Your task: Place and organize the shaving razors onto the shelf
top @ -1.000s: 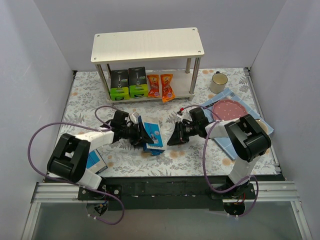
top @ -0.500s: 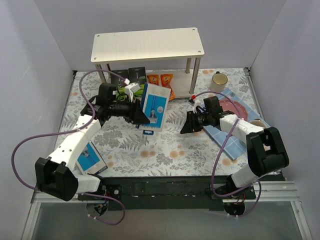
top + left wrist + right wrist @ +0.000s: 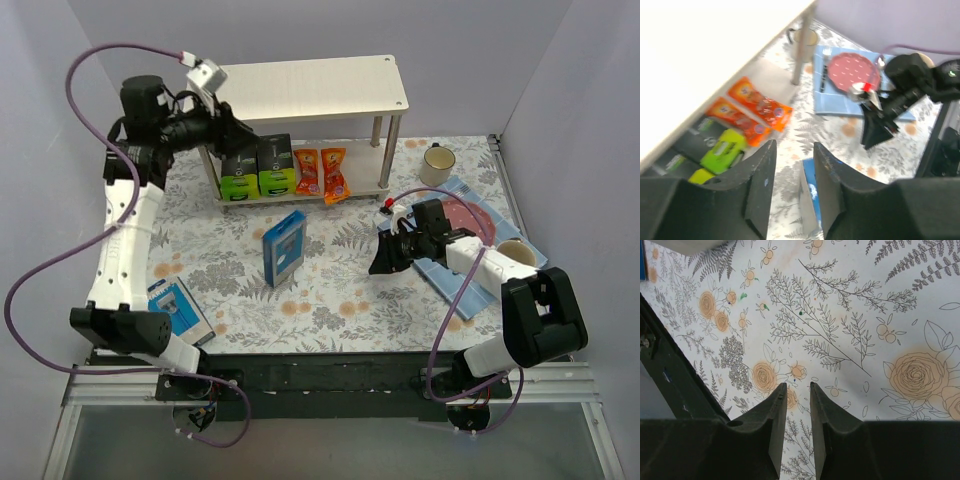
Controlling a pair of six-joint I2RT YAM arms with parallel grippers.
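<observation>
The shelf stands at the back. On its lower board are two black boxes with lime-green ends and two orange packets; both kinds also show in the left wrist view, the orange packets and a green-ended box. One blue-and-white razor box stands upright on the floral mat. A second one lies flat at the near left. My left gripper is raised by the shelf's left end, open and empty, with the upright blue box far below. My right gripper hovers low over the mat, narrowly open and empty.
A beige mug stands right of the shelf. A pink plate lies on a blue tiled mat under my right arm, with a second mug partly hidden there. Grey walls close in the left, right and back sides.
My left gripper held the blue box and lifted it toward the shelf; now the box stands on the mat and the gripper is high by the shelf's left end, empty. My right gripper drew back right.
</observation>
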